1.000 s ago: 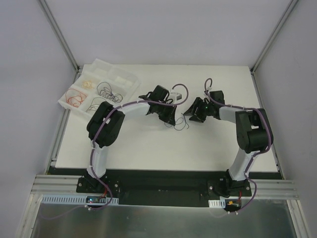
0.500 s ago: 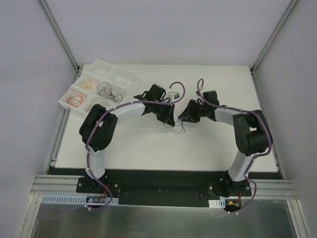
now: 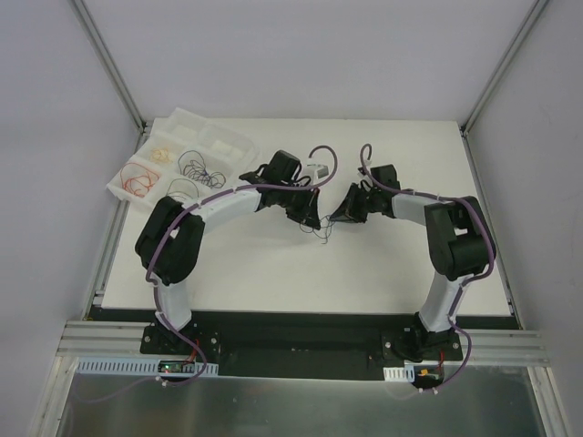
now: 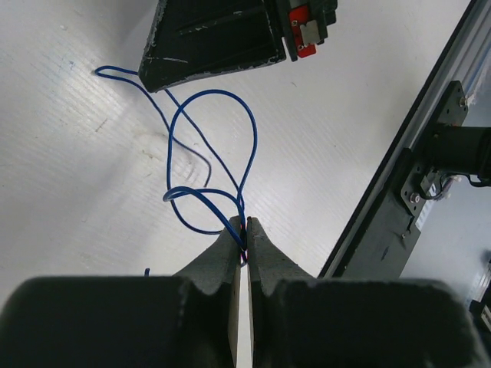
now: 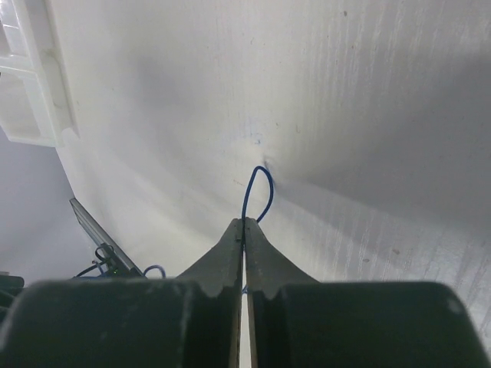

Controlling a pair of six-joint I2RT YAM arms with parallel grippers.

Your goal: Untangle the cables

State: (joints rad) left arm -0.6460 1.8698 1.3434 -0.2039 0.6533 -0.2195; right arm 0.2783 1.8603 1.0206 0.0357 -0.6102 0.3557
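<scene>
A small tangle of thin dark blue cables (image 3: 326, 229) lies on the white table between the two grippers. In the left wrist view the blue cables (image 4: 215, 146) curl into loops, and my left gripper (image 4: 245, 224) is shut on them at its tips. The right gripper's black body (image 4: 211, 34) sits just beyond those loops. My right gripper (image 5: 244, 222) is shut on a blue cable (image 5: 261, 192), whose short loop sticks out past its tips. From above, the left gripper (image 3: 312, 221) and right gripper (image 3: 334, 218) nearly meet over the tangle.
A white compartment tray (image 3: 182, 159) stands at the table's back left, holding red, orange and black wires in separate compartments. Its corner (image 5: 31, 69) shows in the right wrist view. The table's metal frame rail (image 4: 430, 138) runs along the right of the left wrist view.
The right gripper moved left to the tangle and went from open to shut on a blue cable. The left arm shifted slightly left, still shut on the cables.
</scene>
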